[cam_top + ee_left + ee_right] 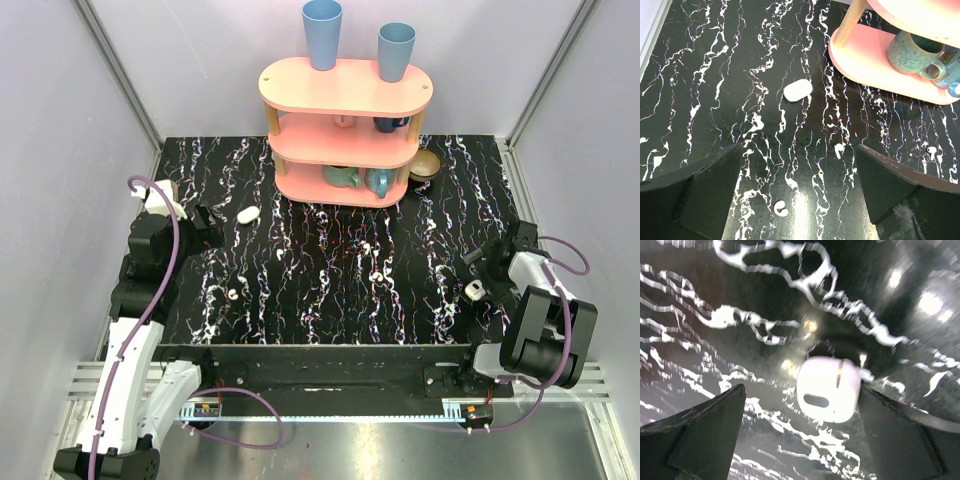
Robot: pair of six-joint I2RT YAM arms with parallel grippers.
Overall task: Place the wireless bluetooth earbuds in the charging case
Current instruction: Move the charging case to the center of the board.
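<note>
Task barely begun, I judge: the shut charging case (247, 214) lies far left on the tabletop (330, 300), my left pincer (799, 150) gaping before it, my right pincer (802, 387) gaping astride a white object.

Tabletop (330, 300): black, with white marble veining.
Shelf (345, 88): pink, three oval tiers on wooden posts, standing at the far centre of the tabletop.
Top tier: two blue cups, both upright and well apart: left cup (322, 32), right cup (396, 50).
Middle tier: dark blue mug (391, 124); small pink item (343, 120), too small to identify.
Bottom tier: teal mug (342, 177) just beside light blue mug (380, 182).
Brown bowl (425, 165) sits on the tabletop just right of the shelf.
</note>
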